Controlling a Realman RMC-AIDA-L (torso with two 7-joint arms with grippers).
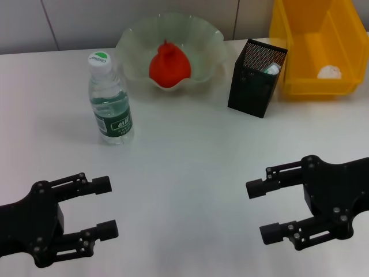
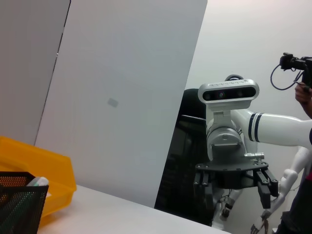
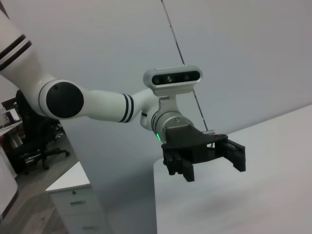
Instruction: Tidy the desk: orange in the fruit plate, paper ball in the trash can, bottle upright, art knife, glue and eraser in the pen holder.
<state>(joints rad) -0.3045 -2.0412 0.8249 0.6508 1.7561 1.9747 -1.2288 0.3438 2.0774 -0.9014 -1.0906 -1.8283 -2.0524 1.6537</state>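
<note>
On the far side of my white desk, the orange sits in the pale green fruit plate, its pointed top up. To the right of the plate stands the black mesh pen holder, with a pale object showing above its rim; what else is inside I cannot tell. Just beyond it at the far right corner is the yellow trash can, where the white paper ball lies on the bottom. The bottle stands upright on the desk to the left of the plate and nearer to me, white cap on top.

My left gripper hovers well above the near left of the desk, jaws spread wide and holding nothing. My right gripper hangs at the near right, likewise spread apart and empty. Both are well apart from the bottle, the plate, the holder and the can, with bare desk between.

From the left wrist, the pen holder and trash can show at the desk's edge, with my right gripper farther off.
</note>
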